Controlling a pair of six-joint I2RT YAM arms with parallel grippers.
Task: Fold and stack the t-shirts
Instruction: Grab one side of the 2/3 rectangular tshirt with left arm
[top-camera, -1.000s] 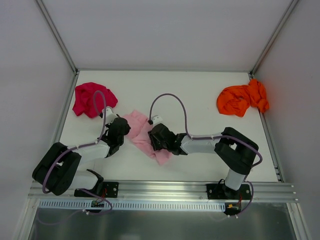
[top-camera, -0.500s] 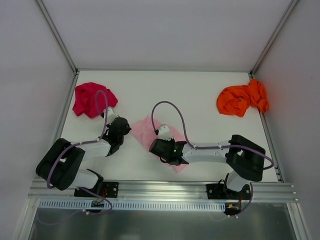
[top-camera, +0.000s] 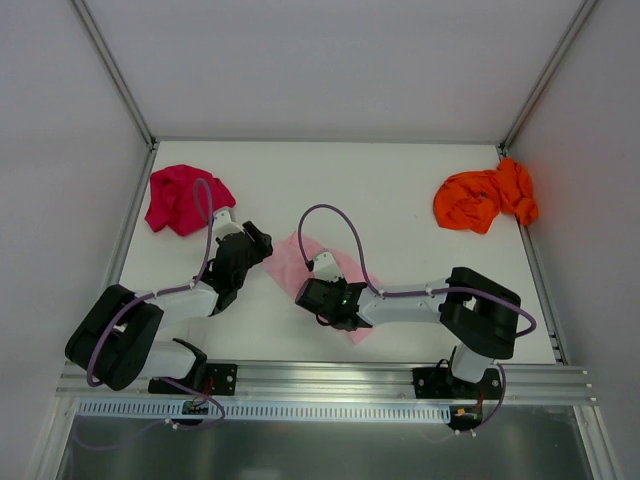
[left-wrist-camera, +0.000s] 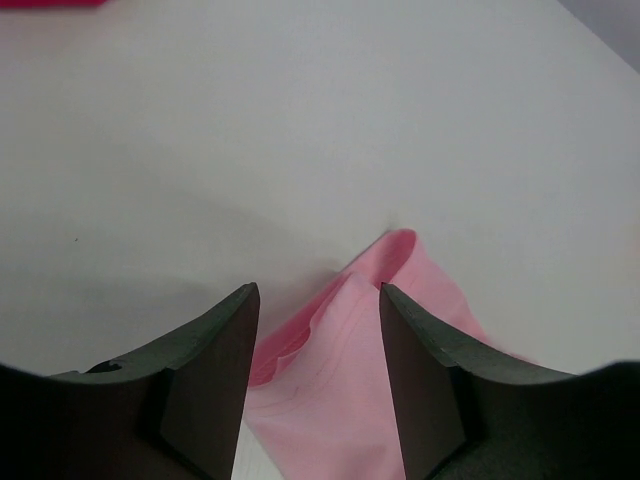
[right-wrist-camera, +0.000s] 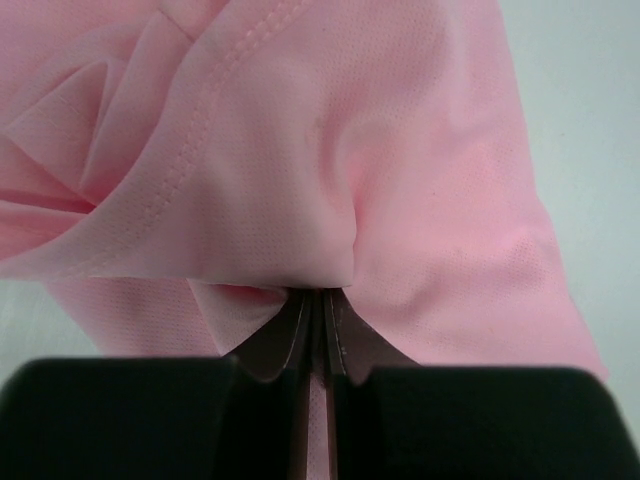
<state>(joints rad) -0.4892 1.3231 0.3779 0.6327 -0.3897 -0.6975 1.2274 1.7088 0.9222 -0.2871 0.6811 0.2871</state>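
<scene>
The light pink t-shirt (top-camera: 335, 268) lies stretched in a diagonal strip at the middle of the table. My right gripper (top-camera: 318, 296) is shut on a bunched fold of the pink t-shirt (right-wrist-camera: 300, 150), with cloth pinched between its fingertips (right-wrist-camera: 322, 296). My left gripper (top-camera: 256, 244) is open at the shirt's upper left end. In the left wrist view a pink corner (left-wrist-camera: 350, 350) lies on the table between its spread fingers (left-wrist-camera: 215, 360). The magenta-red t-shirt (top-camera: 183, 198) is crumpled at the far left. The bright orange t-shirt (top-camera: 485, 197) is crumpled at the far right.
White walls with metal frame posts (top-camera: 120, 75) enclose the white table (top-camera: 330, 185) on three sides. A metal rail (top-camera: 330, 380) with both arm bases runs along the near edge. Purple cables (top-camera: 335, 215) loop above the arms.
The right gripper moved toward the near edge with the pink shirt, drawing it into a longer strip. The left gripper shifted slightly up and right, beside the shirt's upper end.
</scene>
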